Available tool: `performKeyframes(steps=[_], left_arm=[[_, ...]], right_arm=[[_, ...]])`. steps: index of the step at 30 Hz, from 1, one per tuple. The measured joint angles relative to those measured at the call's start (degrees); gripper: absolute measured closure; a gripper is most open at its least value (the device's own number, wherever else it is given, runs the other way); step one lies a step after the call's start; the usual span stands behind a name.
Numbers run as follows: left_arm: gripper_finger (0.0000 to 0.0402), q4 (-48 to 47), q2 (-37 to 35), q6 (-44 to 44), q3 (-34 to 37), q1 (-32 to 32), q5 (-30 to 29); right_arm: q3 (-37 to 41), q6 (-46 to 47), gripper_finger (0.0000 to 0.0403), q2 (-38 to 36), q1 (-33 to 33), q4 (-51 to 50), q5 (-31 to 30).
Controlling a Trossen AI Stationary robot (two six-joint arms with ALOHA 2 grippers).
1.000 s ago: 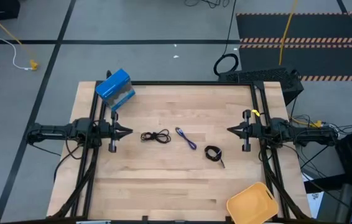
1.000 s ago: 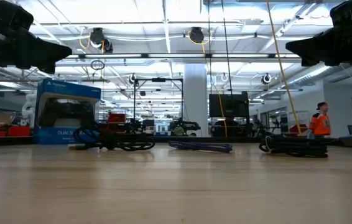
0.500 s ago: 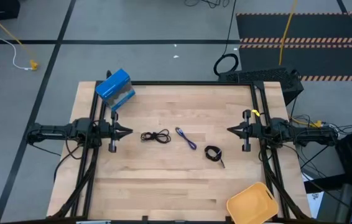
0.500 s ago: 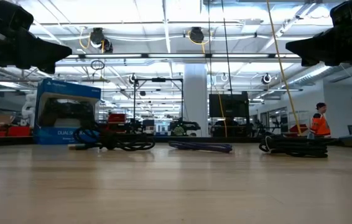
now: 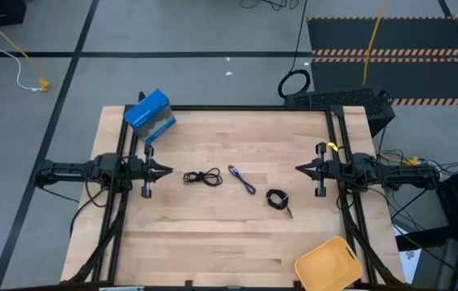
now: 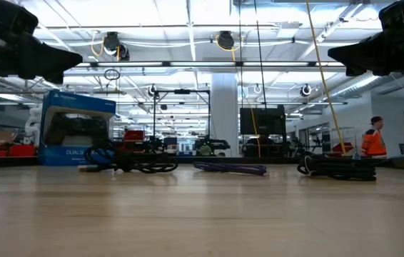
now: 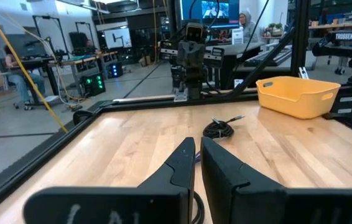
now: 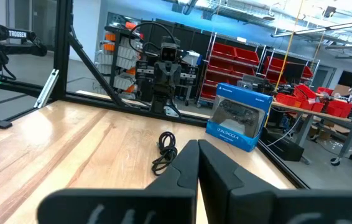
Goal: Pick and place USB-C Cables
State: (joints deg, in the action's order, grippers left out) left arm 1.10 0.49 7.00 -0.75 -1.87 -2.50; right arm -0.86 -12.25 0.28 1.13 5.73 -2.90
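Three USB-C cables lie flat on the wooden table between my two arms. A loose black one (image 5: 202, 177) (image 8: 163, 149) lies nearest my left gripper. The blue-purple one (image 5: 243, 179) (image 6: 230, 168) lies in the middle. A coiled black one (image 5: 277, 200) (image 7: 218, 129) lies nearest my right gripper. My left gripper (image 5: 168, 170) (image 7: 198, 148) hovers shut above the table's left side and points level toward the right. Above the right side, my right gripper (image 5: 298, 169) (image 8: 198, 144) is shut and faces it. Neither touches anything.
A blue controller box (image 5: 150, 115) (image 8: 238, 124) stands at the table's far left corner. A yellow tray (image 5: 329, 265) (image 7: 297, 94) sits at the near right corner. Black frame rails (image 5: 124, 210) run along the left and right sides. A person walks in the room behind.
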Motion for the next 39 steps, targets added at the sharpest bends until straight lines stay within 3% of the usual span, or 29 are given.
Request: performKeyframes(steps=[23,30,39], left_arm=[[0.0371,0.0,0.0,-0.05,0.0,0.0,0.0],[0.0371,1.42,0.0,-5.45,0.04,0.0,-0.11],[0.0371,5.07,-0.01,-5.93,0.04,-0.02,-0.09]], right_arm=[[0.01,0.01,0.0403,0.01,0.0,0.0,0.0],[0.01,0.01,0.0403,0.0,-0.01,-0.02,-0.01],[-0.01,0.0,0.0403,0.02,-0.01,-0.01,0.0]])
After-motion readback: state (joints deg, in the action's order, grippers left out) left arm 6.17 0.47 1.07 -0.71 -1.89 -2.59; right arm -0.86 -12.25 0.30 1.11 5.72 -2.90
